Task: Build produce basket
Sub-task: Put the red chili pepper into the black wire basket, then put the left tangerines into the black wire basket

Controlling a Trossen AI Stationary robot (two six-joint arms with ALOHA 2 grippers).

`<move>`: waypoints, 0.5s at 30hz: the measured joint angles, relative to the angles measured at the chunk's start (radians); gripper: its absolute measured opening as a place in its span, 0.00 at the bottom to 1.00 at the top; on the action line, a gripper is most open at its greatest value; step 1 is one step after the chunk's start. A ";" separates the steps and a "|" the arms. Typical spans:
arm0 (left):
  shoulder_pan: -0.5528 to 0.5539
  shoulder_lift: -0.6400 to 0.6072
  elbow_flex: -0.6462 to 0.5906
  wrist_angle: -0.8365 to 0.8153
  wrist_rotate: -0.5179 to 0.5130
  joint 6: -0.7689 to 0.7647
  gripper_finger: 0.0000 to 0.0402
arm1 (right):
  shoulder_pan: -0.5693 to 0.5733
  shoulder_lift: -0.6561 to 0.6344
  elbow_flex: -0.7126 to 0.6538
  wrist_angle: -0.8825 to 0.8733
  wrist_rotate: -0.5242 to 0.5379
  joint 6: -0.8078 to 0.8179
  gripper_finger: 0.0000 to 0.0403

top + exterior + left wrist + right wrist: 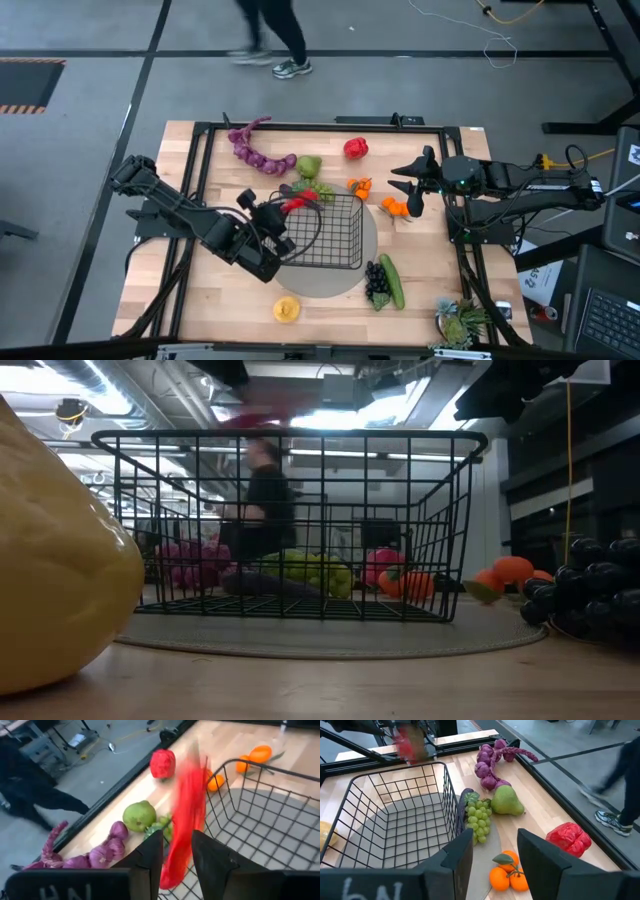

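Our left gripper (173, 855) hangs over the left rim of the black wire basket (335, 262), a blurred red chili (186, 815) between its parted fingers; whether they grip it we cannot tell. Our right gripper (407, 184) waits beside the oranges (396, 207), fingers apart and holding nothing, the basket empty on its grey mat (362, 280).

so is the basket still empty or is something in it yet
Empty. The right wrist view shows only bare wire floor inside the basket. The red chili is blurred between the left claw's fingers at the rim, not yet inside.
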 joint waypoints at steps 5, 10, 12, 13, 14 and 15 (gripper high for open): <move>0.000 0.000 0.000 0.000 0.033 0.001 0.24 | 0.000 0.000 0.000 0.000 0.000 0.000 0.38; 0.000 0.000 0.000 0.000 0.033 0.001 0.24 | 0.000 0.000 0.000 0.000 0.000 0.000 0.38; 0.000 0.000 0.000 0.000 0.033 0.000 0.24 | 0.000 0.000 0.000 0.000 0.000 0.000 0.38; 0.000 0.000 0.000 0.000 0.033 0.000 0.24 | 0.000 0.000 0.000 0.000 0.000 0.000 0.38; 0.000 0.000 0.000 0.000 0.032 0.000 0.24 | 0.000 0.000 0.000 0.000 0.000 0.000 0.38; 0.000 0.000 0.000 0.000 0.032 0.000 0.24 | 0.000 0.000 0.000 0.000 0.000 0.000 0.38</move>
